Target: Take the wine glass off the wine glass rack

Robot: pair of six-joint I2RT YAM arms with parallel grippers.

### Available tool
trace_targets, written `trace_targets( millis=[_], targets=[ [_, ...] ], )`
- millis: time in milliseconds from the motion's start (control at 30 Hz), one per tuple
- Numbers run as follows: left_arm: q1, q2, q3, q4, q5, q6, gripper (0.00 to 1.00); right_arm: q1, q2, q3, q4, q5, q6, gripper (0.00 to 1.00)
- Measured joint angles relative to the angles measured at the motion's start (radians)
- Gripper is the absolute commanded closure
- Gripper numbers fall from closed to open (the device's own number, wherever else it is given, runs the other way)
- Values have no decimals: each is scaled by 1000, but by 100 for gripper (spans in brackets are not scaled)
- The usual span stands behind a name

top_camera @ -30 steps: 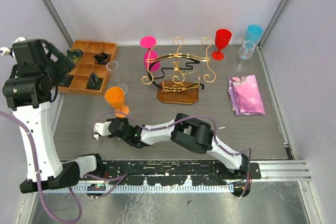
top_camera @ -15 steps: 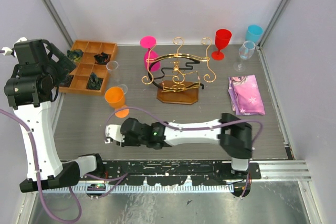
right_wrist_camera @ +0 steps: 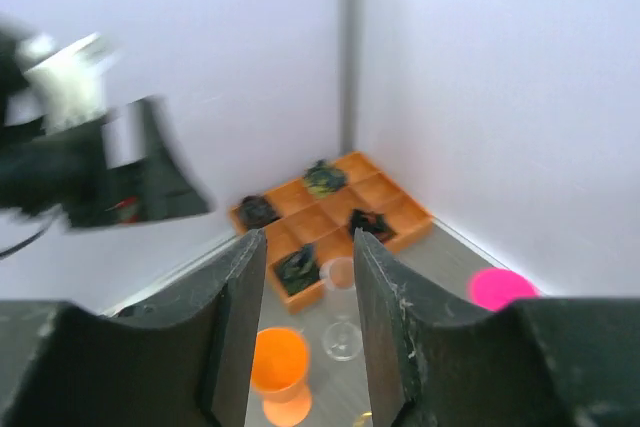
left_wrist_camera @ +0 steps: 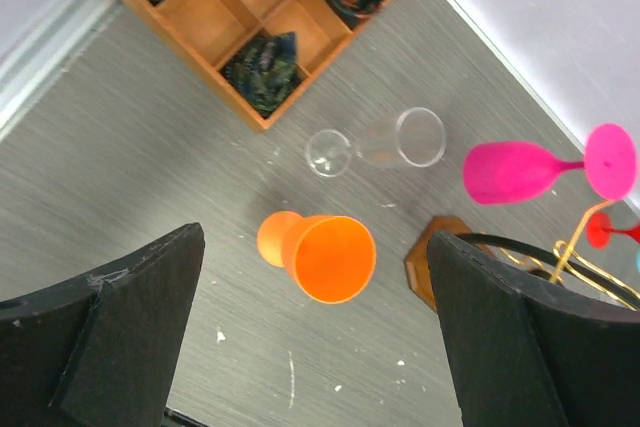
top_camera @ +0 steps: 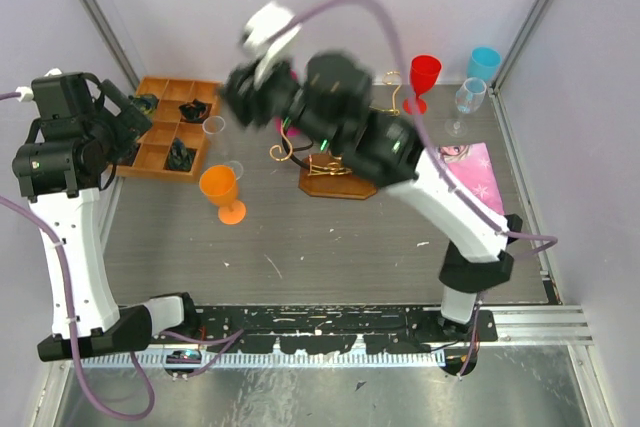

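Left wrist: wide-open left tool (left_wrist_camera: 315, 237) hangs apart from the pink wine glass (left_wrist_camera: 510, 169).

Both arms pair white shells with black joint housings. Behind the left tool (left_wrist_camera: 315, 237), the left arm (top_camera: 70, 237) is a long white link topped by bulky black motor blocks. The right tool (right_wrist_camera: 310, 242) has matte black fingers (right_wrist_camera: 235, 327) (pale scuffs along their edges); behind it the right arm (top_camera: 450, 207) trails a lilac cable (top_camera: 345, 0), its wrist blurred. A like cable loops from the left arm's base.
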Motion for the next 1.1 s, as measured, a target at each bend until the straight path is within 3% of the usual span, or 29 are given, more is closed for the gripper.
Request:
trace_targets(
  millis=[67,200,300,567,667,833,1100],
  targets=[
    [0,14,-1,16,52,-6,3,-157,33,78,-32,-56,98,54],
    [0,91,20,59,202,-22,21,-337,50,0,-90,-114,230,53],
    [0,178,38,129,327,-47,28,-356,76,-59,-141,-152,278,53],
    [-41,417,41,421,637,-183,32,-330,14,-208,-180,-197,316,52],
    [-96,522,97,466,688,-209,42,-332,-72,-277,-187,-162,316,50],
    [-187,744,309,474,751,-222,49,-372,-214,-296,-216,-90,320,46],
    [-258,889,457,413,760,-212,51,-674,-287,-354,-259,-145,397,45]
  ],
)
